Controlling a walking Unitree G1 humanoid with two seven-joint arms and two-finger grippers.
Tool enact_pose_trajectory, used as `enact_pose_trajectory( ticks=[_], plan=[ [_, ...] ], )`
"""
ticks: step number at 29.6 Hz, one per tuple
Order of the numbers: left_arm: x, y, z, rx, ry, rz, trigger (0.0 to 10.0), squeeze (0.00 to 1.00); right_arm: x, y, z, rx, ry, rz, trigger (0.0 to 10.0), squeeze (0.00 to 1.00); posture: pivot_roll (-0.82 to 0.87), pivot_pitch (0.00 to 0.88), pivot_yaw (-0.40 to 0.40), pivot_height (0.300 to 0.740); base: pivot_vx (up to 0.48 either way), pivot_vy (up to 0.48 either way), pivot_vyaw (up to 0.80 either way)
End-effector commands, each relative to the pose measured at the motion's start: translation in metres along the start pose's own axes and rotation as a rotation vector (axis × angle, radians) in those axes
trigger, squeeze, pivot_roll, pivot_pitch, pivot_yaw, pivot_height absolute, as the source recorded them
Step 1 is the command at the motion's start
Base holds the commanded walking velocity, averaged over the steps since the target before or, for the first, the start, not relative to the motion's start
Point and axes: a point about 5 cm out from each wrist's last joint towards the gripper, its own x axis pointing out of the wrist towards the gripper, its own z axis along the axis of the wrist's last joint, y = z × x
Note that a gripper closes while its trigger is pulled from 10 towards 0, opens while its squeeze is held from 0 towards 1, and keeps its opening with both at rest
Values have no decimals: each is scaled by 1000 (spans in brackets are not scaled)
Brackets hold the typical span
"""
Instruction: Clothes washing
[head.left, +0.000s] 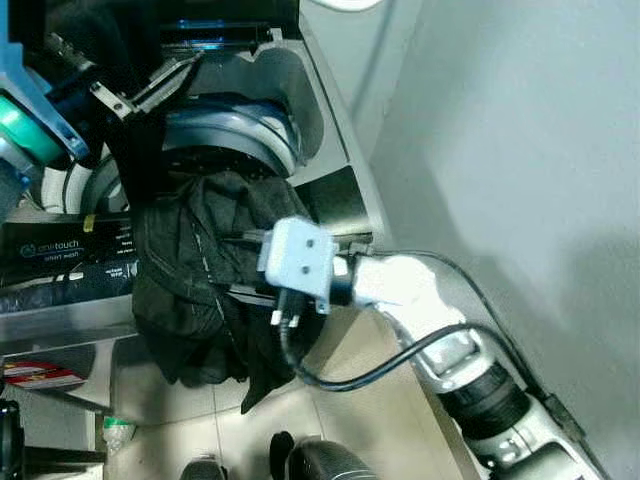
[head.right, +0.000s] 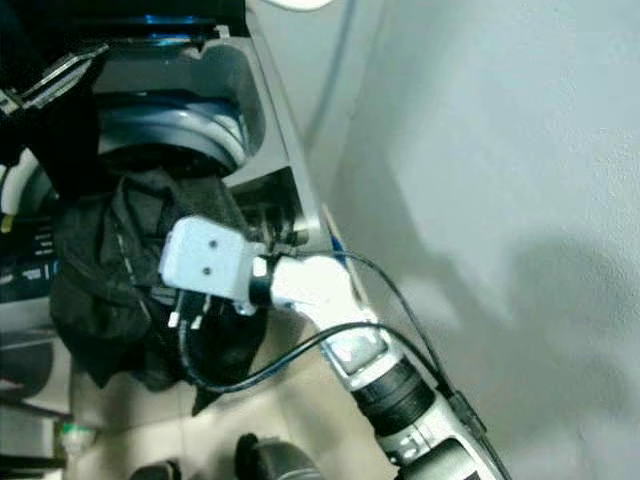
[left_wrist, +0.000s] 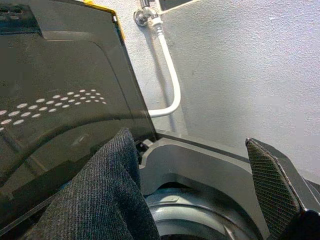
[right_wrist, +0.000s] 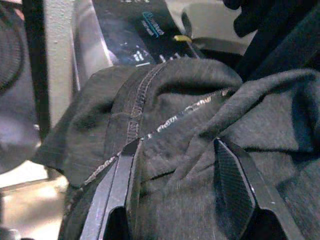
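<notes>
Dark garment (head.left: 195, 270) is draped over the front rim of the top-load washing machine (head.left: 320, 130), partly hanging toward the floor (head.left: 350, 350). Right gripper (right_wrist: 177, 165) is pressed into the garment, fingers (right_wrist: 230, 175) spread with a fold of fabric bunched between them. Left gripper (left_wrist: 200, 180) is held above the drum (head.left: 235, 135), fingers spread, dark cloth seen against one finger; a grip cannot be told. White hose (left_wrist: 167, 75) is seen on the wall.
</notes>
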Motion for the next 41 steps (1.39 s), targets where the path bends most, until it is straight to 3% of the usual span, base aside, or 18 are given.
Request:
enact_pose_trajectory(
  ticks=[1, 8, 9, 10, 11, 32, 38, 39, 41],
  plan=[
    [3, -2, 6, 14, -34, -16, 10000, 0, 2, 1, -14, -38, 83, -47, 10000, 0, 139, 145, -28, 740, 0, 0, 0],
    [1, 0, 4, 7, -37, -20, 10000, 0, 3, 13, -24, -39, 132, 1, 9922, 0, 138, 148, -30, 740, 0, 0, 0],
    [1, 1, 4, 6, -38, -20, 10000, 0, 3, 16, -26, -15, 134, 27, 5373, 0, 138, 148, -30, 740, 0, 0, 0],
    [1, 1, 4, 6, -38, -20, 10000, 0, 3, 16, -26, -15, 134, 27, 5373, 0, 138, 148, -30, 740, 0, 0, 0],
    [1, 1, 3, 5, -38, -20, 10000, 0, 2, 19, -26, -3, 133, 38, 0, 0, 138, 148, -30, 740, 0, 0, 0],
    [-3, 2, -6, -8, -32, -14, 10000, 0, 0, 16, -26, 53, 94, -14, 0, 0, 125, 139, -38, 740, 0, 0, 0],
    [-3, 2, -5, -10, -42, -17, 10000, 0, 1, 5, -18, 73, 50, -71, 0, 0, 124, 134, -39, 740, 0, 0, 0],
    [-3, 2, -2, -11, -58, -18, 10000, 0, 4, -6, -12, 74, 20, -125, 0, 0, 124, 134, -39, 740, 0, 0, 0],
    [-3, 2, -2, -11, -58, -18, 10000, 0, 4, -6, -12, 74, 20, -125, 0, 0, 124, 134, -39, 740, 0, 0, 0]
  ],
)
